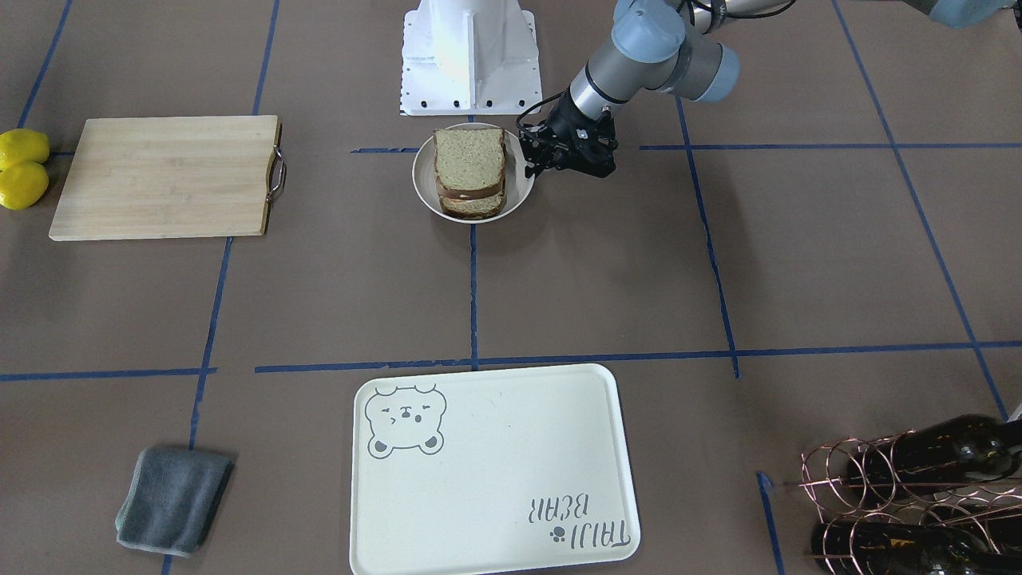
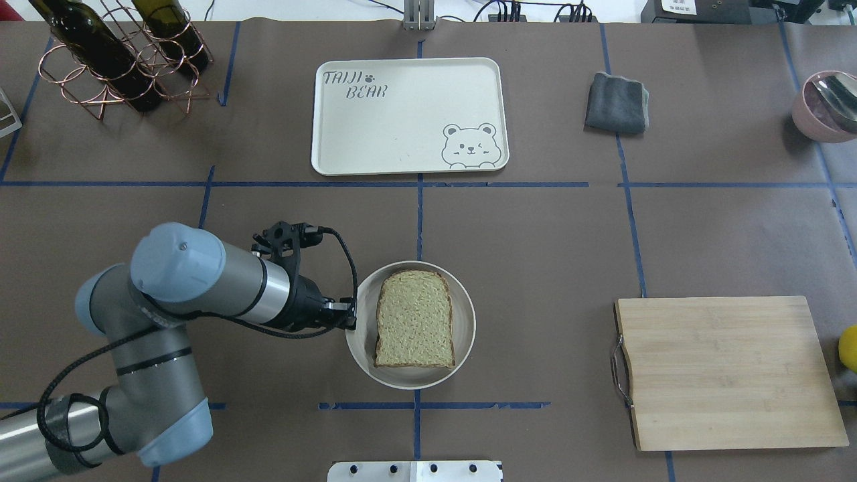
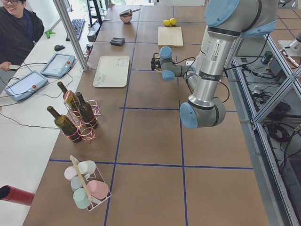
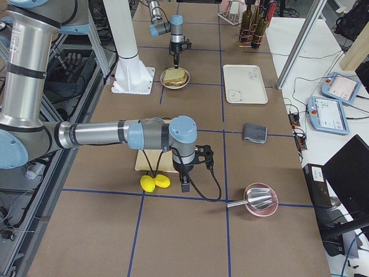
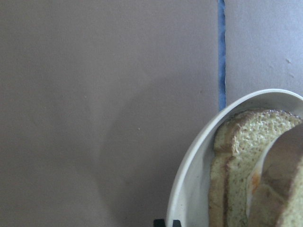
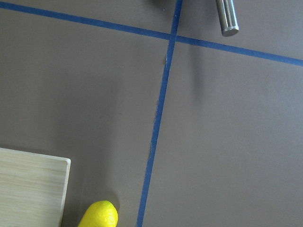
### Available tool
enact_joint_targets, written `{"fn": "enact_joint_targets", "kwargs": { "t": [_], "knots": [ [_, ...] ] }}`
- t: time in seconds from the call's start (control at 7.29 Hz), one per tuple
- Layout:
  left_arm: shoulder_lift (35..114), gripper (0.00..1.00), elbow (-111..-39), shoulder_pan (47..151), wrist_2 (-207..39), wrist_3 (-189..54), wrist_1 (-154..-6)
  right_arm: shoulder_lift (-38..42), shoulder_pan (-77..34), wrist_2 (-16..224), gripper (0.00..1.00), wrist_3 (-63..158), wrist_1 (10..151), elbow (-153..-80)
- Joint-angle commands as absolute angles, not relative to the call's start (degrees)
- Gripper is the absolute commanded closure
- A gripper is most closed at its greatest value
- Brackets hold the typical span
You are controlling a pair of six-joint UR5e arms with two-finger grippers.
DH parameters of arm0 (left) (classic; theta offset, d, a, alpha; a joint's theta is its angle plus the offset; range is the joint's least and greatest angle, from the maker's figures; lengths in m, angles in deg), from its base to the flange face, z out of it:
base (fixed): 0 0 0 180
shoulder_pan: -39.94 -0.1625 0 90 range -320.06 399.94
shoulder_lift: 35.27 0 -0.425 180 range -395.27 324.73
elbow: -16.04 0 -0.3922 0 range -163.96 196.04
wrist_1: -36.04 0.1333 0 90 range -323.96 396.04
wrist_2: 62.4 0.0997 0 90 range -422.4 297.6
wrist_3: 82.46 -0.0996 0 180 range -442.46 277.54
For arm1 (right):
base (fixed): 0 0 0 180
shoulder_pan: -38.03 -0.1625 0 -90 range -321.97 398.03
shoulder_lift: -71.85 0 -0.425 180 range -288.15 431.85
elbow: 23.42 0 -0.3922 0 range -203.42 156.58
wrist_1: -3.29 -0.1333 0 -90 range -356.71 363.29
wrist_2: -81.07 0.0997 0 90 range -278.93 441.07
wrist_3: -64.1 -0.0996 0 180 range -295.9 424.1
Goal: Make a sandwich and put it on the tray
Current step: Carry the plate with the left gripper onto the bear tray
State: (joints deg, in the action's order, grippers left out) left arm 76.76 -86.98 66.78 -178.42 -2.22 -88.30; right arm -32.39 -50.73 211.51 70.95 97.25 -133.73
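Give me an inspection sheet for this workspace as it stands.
Surface: brown-covered table with blue tape grid.
Job's things: sandwich stacked on a white plate near the robot base; tray bare, across the table.
Clutter: cutting board, lemons, grey cloth, bottle rack, pink bowl, cup rack.
Grippers: left claw at the plate's rim beside the sandwich, closed on the rim; right claw over the table beside the lemons, state unclear.
Cables: black cable looped beside the left wrist.
Surroundings: operator at the side, by two tablets.
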Motion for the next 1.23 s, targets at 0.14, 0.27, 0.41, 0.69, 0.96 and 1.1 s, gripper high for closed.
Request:
{"fn": "enact_joint_targets", "kwargs": {
  "t": [0.14, 0.27, 0.41, 0.69, 0.96, 1.1],
  "knots": [
    [82.2, 1.00, -82.3, 78.0, -189.9, -2.3, -87.5, -32.4, -50.7, 211.5, 0.00, 71.0, 97.2, -133.6],
    [86.2, 1.00, -77.8, 80.4, -191.8, -2.4, -87.5, -32.4, -50.7, 211.5, 0.00, 71.0, 97.2, -133.5],
    [91.1, 1.00, -71.6, 82.9, -193.7, -2.7, -87.6, -32.4, -50.7, 211.5, 0.00, 71.0, 97.2, -133.5],
    [100.4, 1.00, -59.0, 87.1, -196.2, -6.2, -87.6, -32.5, -50.7, 211.6, 0.00, 71.2, 97.2, -133.5],
    [107.8, 1.00, -47.5, 89.1, -196.3, -9.4, -87.8, -32.5, -50.7, 211.6, 0.00, 71.2, 97.2, -133.6],
    [110.3, 1.00, -42.1, 90.1, -196.9, -12.6, -88.0, -32.5, -50.7, 211.6, 0.00, 71.2, 97.2, -133.6]
  ]
}}
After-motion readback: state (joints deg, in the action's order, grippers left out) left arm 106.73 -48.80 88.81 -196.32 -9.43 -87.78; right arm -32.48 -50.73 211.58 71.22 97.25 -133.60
